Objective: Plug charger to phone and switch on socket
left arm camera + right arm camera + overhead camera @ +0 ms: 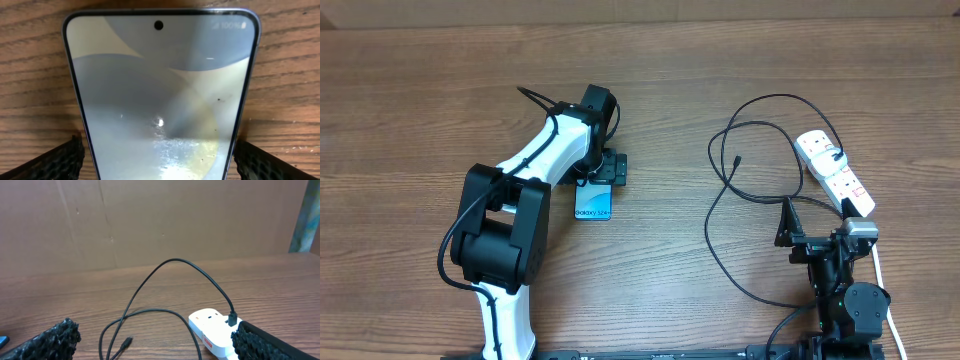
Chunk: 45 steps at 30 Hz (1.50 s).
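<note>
on table: slim phone [593,202], blue-teal screen, flat

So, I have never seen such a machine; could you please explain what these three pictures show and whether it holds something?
Two robot arms stand at a wooden table. One picture looks down from above; the other two come from small cameras on each wrist.

The left pincer hangs open over the phone, one finger on each side, not gripping it. Its wrist camera shows the phone's screen close up.

The right pincer is open and empty. Near it lie the white socket strip and the thin black charger cable. One end is plugged into the strip; its loose tip rests on the table.

Nothing is held.
</note>
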Each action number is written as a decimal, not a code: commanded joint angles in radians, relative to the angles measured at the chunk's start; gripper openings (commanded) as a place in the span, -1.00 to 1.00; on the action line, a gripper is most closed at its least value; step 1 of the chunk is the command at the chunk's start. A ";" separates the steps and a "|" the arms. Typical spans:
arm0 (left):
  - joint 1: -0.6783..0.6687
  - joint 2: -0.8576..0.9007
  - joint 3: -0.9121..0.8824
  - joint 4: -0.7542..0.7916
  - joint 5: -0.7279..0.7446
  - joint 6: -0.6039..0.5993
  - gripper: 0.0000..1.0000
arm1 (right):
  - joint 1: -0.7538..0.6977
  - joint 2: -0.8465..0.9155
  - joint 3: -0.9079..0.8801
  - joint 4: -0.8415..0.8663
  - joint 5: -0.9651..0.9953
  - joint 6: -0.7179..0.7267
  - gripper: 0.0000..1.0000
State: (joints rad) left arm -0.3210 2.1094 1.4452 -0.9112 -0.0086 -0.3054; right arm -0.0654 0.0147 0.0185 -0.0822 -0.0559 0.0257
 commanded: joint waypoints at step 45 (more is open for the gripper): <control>-0.045 -0.247 0.315 -0.376 0.003 -0.104 1.00 | -0.002 -0.011 -0.011 0.005 -0.005 -0.004 1.00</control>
State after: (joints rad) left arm -0.3603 1.9724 1.7287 -1.2842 0.0185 -0.3611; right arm -0.0654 0.0147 0.0185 -0.0818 -0.0559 0.0257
